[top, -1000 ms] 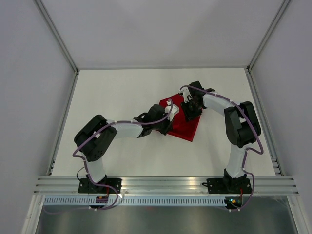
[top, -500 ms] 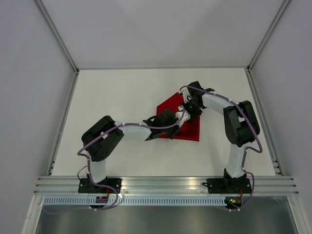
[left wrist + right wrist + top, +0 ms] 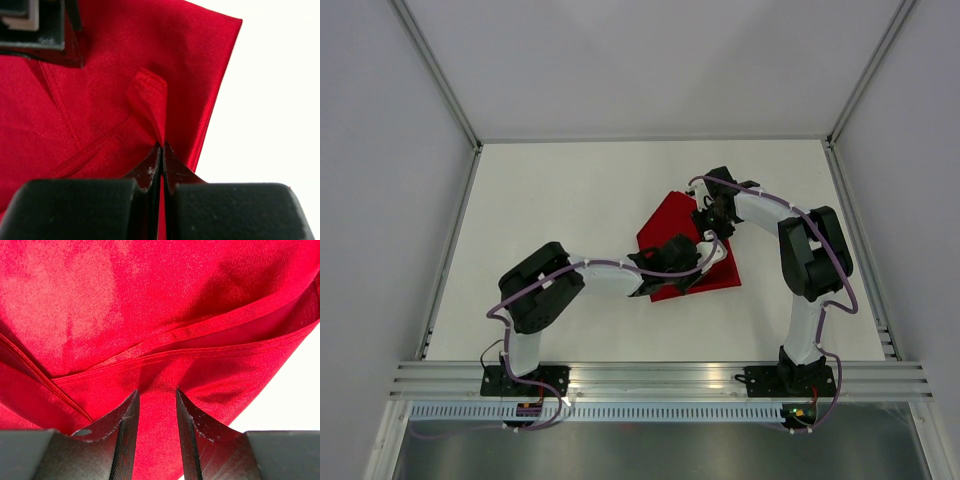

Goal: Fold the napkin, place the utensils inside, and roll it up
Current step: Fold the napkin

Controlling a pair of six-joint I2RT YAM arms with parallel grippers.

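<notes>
- The plain, bright red, thin fabric napkin point(image 3: 670, 222) lies on the white worktop point(image 3: 570, 200). It sits right of the middle, roughly midway between the far and near edges, and both arms reach in over it.
- It is not spread flat. From above its outline is skewed. In the right wrist view two hemmed edges run close along each other, so at least two layers overlap there.
- The left pincer point(image 3: 161, 150) is fully closed on a small pinch of the red cloth. The fabric rises off the worktop into a tented ridge that ends between the closed fingertips.
- The pinch sits close to one edge of the cloth. This looks meant to turn the whole napkin on the worktop, since fabric this thin can hardly be moved except by nipping and lifting it.
- The right pincer point(image 3: 156, 397) stands partly open. Its two fingers are apart, flat red cloth shows in the gap, and nothing is gripped. I cannot tell whether the tips press on the cloth or hover just above it.
- It is over the far part of the napkin, across from the left pincer's pinch. That placement suits an anchor, keeping the cloth from sliding while the other side is swung round.
- The fold appears under way but not finished: the layers are uneven and one part is raised.
- The likely trouble is the smooth cloth creasing instead of turning as a whole.
</notes>
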